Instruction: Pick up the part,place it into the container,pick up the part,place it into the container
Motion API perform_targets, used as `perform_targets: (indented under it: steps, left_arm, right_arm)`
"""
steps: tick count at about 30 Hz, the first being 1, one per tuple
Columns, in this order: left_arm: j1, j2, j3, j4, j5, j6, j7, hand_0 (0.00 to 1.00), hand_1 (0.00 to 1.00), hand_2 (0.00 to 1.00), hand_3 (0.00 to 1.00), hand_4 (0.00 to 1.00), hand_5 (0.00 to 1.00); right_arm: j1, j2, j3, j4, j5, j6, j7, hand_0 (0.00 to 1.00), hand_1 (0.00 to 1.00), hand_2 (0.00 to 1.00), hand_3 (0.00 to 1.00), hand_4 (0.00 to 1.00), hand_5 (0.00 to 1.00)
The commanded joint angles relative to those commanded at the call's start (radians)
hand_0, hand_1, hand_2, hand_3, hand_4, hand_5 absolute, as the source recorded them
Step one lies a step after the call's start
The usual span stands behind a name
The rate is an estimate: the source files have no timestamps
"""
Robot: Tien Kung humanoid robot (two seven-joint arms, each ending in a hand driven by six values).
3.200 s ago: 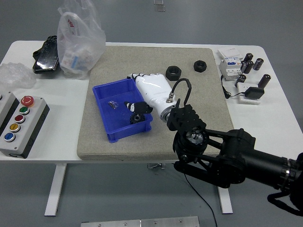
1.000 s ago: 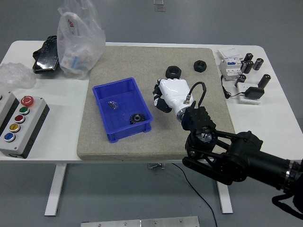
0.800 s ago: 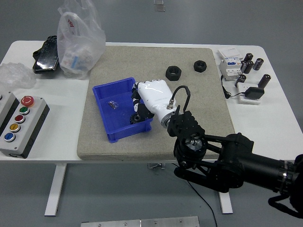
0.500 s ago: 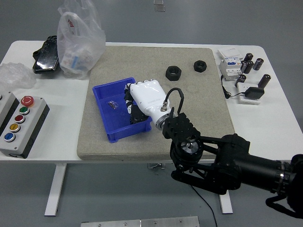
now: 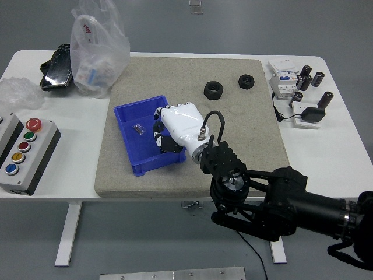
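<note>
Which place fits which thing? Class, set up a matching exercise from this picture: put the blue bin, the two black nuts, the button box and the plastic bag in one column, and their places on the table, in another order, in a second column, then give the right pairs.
Things:
1. blue bin
2. two black nuts
3. button box
4. plastic bag

Places:
A. far left corner of the grey mat
B. under the right hand, on the mat's left part
C. left end of the table, near edge
D. far part of the mat, right of centre

Pairs: 1-B, 2-D, 3-C, 4-A
</note>
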Motion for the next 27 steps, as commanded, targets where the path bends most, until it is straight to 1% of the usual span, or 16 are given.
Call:
perform_targets:
  steps: [5,6,9,11,12,13,16,19,22,23,24,27]
  left_arm:
    - [0.000,0.000,-0.002,0.000,0.002,0.000,0.000,0.714,0.651,0.638,0.681,0.760,0.496]
    - [0.000,0.000,-0.002,0.000,0.002,0.000,0.000,0.713,0.651,0.637,0.679,0.757,0.494]
    - [0.000,0.000,-0.003,0.000,0.003,-0.001,0.000,0.713,0.651,0.637,0.679,0.757,0.494]
    - [0.001,0.000,-0.005,0.000,0.005,-0.001,0.000,0.713,0.651,0.637,0.679,0.757,0.494]
    - [0.001,0.000,-0.006,0.000,0.005,-0.001,0.000,0.712,0.651,0.636,0.677,0.754,0.492]
    - [0.002,-0.001,-0.006,0.000,0.006,-0.001,0.000,0.712,0.651,0.636,0.677,0.754,0.492]
    - [0.002,0.000,-0.008,0.000,0.006,-0.001,0.000,0.712,0.651,0.636,0.677,0.754,0.492]
    - [0.004,0.000,-0.010,0.000,0.004,0.000,-0.002,0.712,0.650,0.636,0.675,0.749,0.487]
    - [0.008,0.000,-0.014,0.000,0.003,0.001,-0.002,0.712,0.650,0.636,0.675,0.749,0.487]
    - [0.010,0.000,-0.016,0.000,0.003,0.001,-0.001,0.712,0.650,0.636,0.675,0.749,0.487]
    - [0.012,0.000,-0.019,0.000,0.005,0.002,-0.001,0.711,0.651,0.636,0.672,0.747,0.485]
    - [0.015,0.000,-0.025,0.000,0.009,0.003,0.001,0.711,0.651,0.636,0.672,0.747,0.485]
  right_arm:
    - [0.001,-0.001,-0.003,0.001,0.011,-0.001,0.000,0.244,0.449,0.662,0.712,0.525,0.501]
    - [0.000,-0.001,-0.003,0.000,0.012,-0.002,0.000,0.246,0.445,0.668,0.714,0.591,0.517]
    - [-0.004,-0.003,0.011,0.000,0.009,-0.010,0.000,0.246,0.445,0.668,0.714,0.591,0.517]
    - [-0.012,-0.008,0.042,0.004,0.011,-0.021,0.000,0.246,0.445,0.668,0.714,0.591,0.517]
    - [-0.016,-0.011,0.058,0.006,0.011,-0.026,0.000,0.249,0.438,0.659,0.710,0.546,0.490]
    - [-0.021,-0.015,0.078,0.010,0.013,-0.032,0.000,0.249,0.438,0.659,0.710,0.546,0.490]
    - [-0.048,-0.040,0.146,0.034,0.045,-0.068,0.005,0.249,0.438,0.659,0.710,0.546,0.490]
    - [-0.098,-0.077,0.236,0.070,0.097,-0.126,0.043,0.248,0.427,0.650,0.699,0.543,0.492]
    - [-0.155,-0.106,0.327,0.097,0.155,-0.185,0.102,0.248,0.427,0.650,0.699,0.543,0.492]
    - [-0.176,-0.113,0.360,0.103,0.180,-0.207,0.127,0.248,0.427,0.650,0.699,0.543,0.492]
    - [-0.198,-0.121,0.392,0.110,0.207,-0.230,0.155,0.245,0.418,0.629,0.682,0.549,0.507]
    - [-0.259,-0.134,0.482,0.121,0.290,-0.295,0.241,0.245,0.418,0.629,0.682,0.549,0.507]
